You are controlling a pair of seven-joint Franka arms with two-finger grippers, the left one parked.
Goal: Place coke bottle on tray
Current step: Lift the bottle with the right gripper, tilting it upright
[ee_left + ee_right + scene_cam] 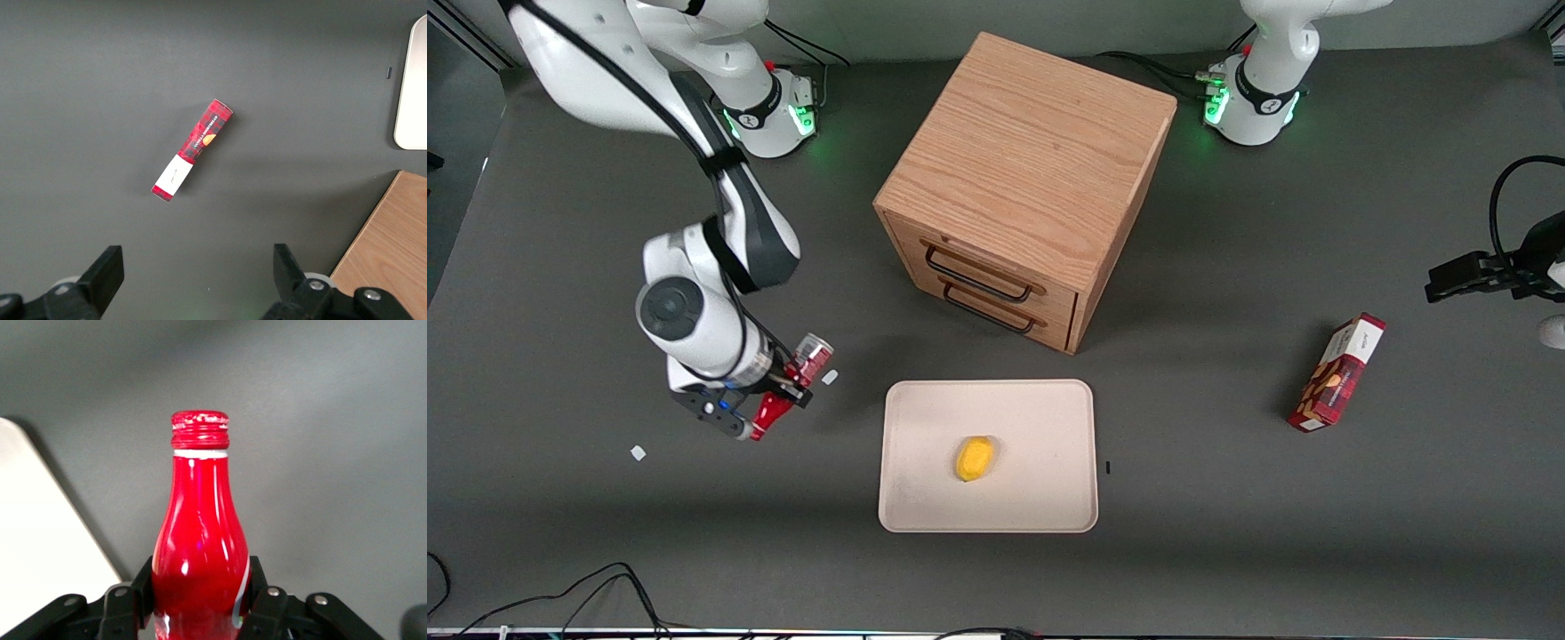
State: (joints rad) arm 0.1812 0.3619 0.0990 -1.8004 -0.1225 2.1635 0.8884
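Dark grey matting covers the table (1227, 551), on which every item is set out. Item one, toward the working arm's end: the gripper (775, 397), raised above the mat, its jaws clenched on the body of the coke bottle (787, 387). The bottle is tilted, silver-grey base uppermost and red-capped neck pointing down toward the front camera; the right wrist view shows the black fingers (123, 603) pressed against either flank of the red bottle (200, 540), with the mat past the cap. Two small white scraps lie on the mat near the jaws, one (830, 377) just beside the bottle's base, the other (638, 452) nearer the front camera. Item two: the tray (925, 507), beige, flat on the mat, well apart from the jaws toward the parked arm's end; its pale corner (40, 540) shows beside the held bottle. A yellow fruit (975, 458) sits on the tray near its middle. Item three: a wooden drawer cabinet (1032, 169), farther from the front camera than the tray, two dark handles on its front. Item four: a red snack box (1337, 372), lying toward the parked arm's end, farthest from the jaws.
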